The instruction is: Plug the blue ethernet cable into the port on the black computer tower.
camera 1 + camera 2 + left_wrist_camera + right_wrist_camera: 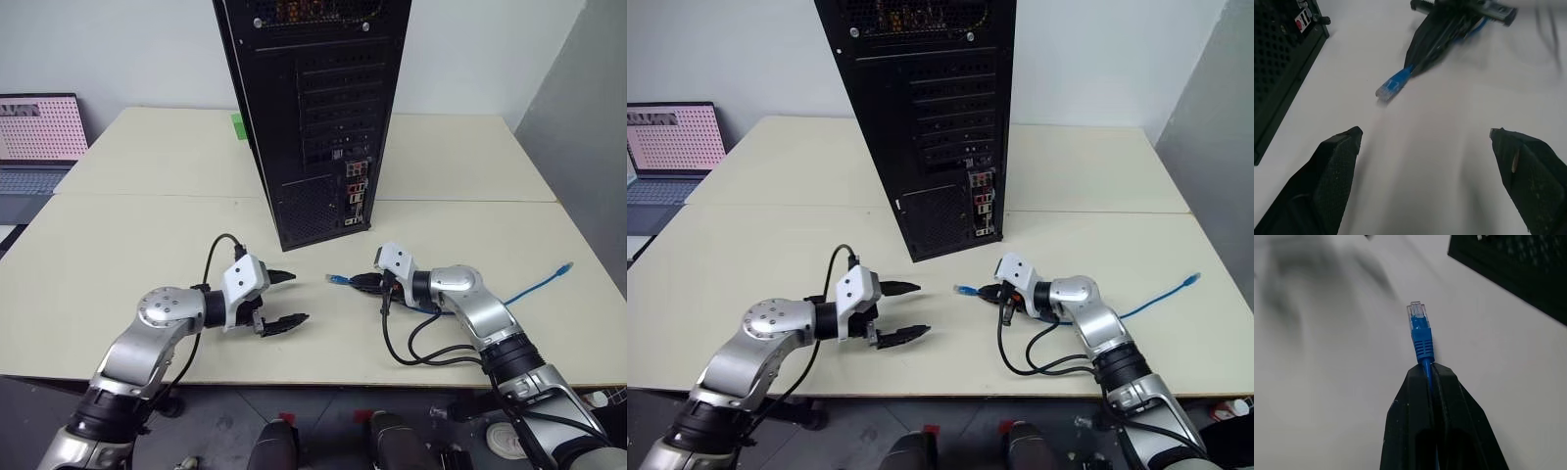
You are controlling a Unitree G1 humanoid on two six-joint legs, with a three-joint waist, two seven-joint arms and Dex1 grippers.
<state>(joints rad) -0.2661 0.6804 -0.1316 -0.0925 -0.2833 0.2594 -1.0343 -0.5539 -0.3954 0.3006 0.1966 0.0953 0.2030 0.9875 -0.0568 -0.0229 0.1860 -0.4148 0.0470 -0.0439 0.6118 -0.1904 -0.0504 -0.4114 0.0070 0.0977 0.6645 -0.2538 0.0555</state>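
The black computer tower [318, 108] stands upright at the table's middle, its rear face toward me, with a narrow connector strip holding the port [354, 199] near its lower right. My right gripper [359, 283] is shut on the blue ethernet cable [529, 290] just behind its plug [1418, 319], which sticks out past the fingertips and points left, just above the table in front of the tower. The cable trails right across the table to its other plug [562, 267]. My left gripper [285, 299] is open, empty, facing the held plug [1392, 85] from the left.
A laptop [37, 147] with a lit screen sits at the far left beyond the beige table [147, 225]. Black robot cables [416, 343] loop on the table under my right wrist. A small green object [237, 125] lies beside the tower's left side.
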